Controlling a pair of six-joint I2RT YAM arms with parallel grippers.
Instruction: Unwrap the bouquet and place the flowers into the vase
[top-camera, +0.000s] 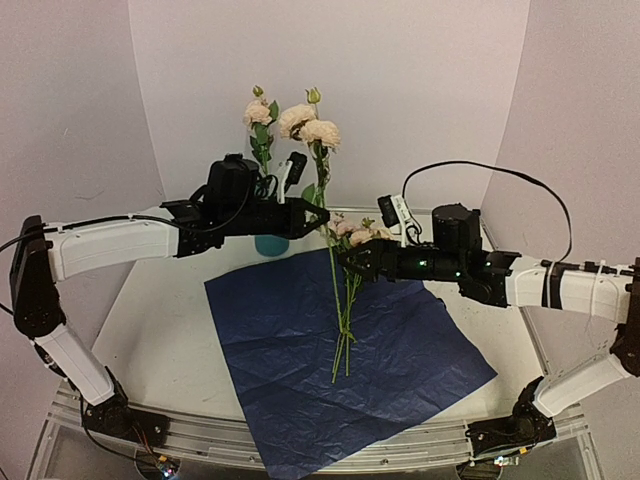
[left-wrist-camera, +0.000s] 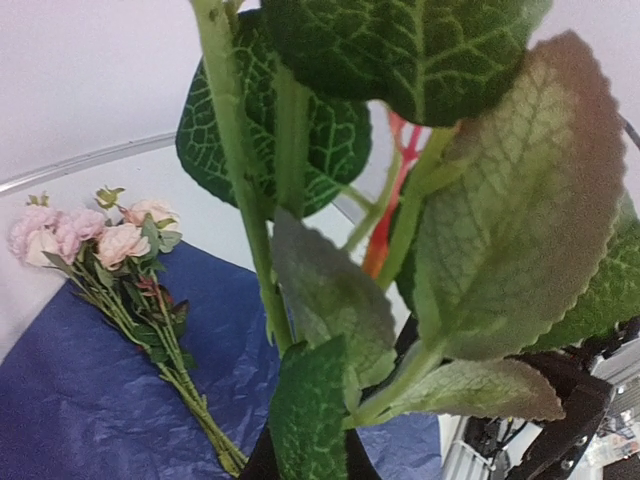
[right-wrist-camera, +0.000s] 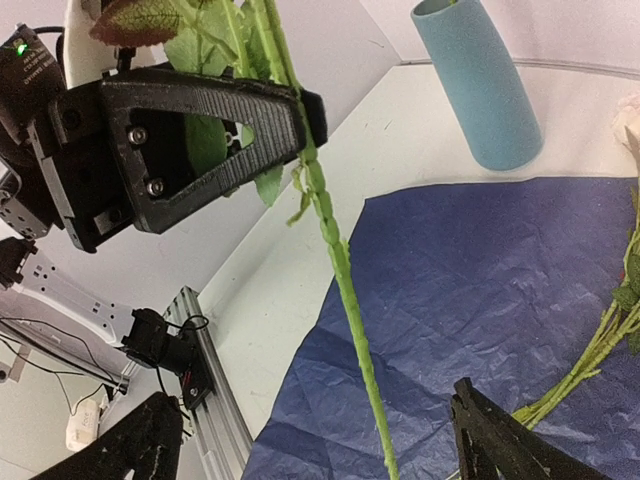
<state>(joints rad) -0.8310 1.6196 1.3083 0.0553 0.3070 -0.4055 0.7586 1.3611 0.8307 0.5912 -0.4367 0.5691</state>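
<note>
Table (top-camera: 150, 320) is white and matte, and pale lilac walls (top-camera: 400, 80) curve round it at the back and at both sides. A metal rail (top-camera: 200, 435) runs along the near edge, where the two arms are fixed. One blue sheet (top-camera: 400, 350) of crinkled paper lies flat over the middle of the table. Its near corner goes over the rail, and its right corner comes close to the right edge.

Left of the sheet the white top is bare up to the left edge, and a bare strip lies behind the sheet, at the foot of the wall. Both arms reach inward over the far half of the sheet, and their tips are near each other.

One vase (right-wrist-camera: 478, 90), teal and slim, stands upright on the white top just behind the far edge of the sheet. In the top view the left arm crosses in front of it. A stem with one pale bloom (top-camera: 258, 112) and a bud rises above the vase.

The left tool (top-camera: 314, 217) is pressed together on a long green held stem (top-camera: 331, 262), which hangs upright with two pale open blooms and one bud at its top. The right tool (top-camera: 346, 260) is spread wide. Its fingers (right-wrist-camera: 500, 445) stand apart on both sides of this stem and do not touch it.

One lying bunch (left-wrist-camera: 90, 235) of several small pink flowers rests on the sheet, its blooms just beside the right tool. I cannot count its stems exactly.
</note>
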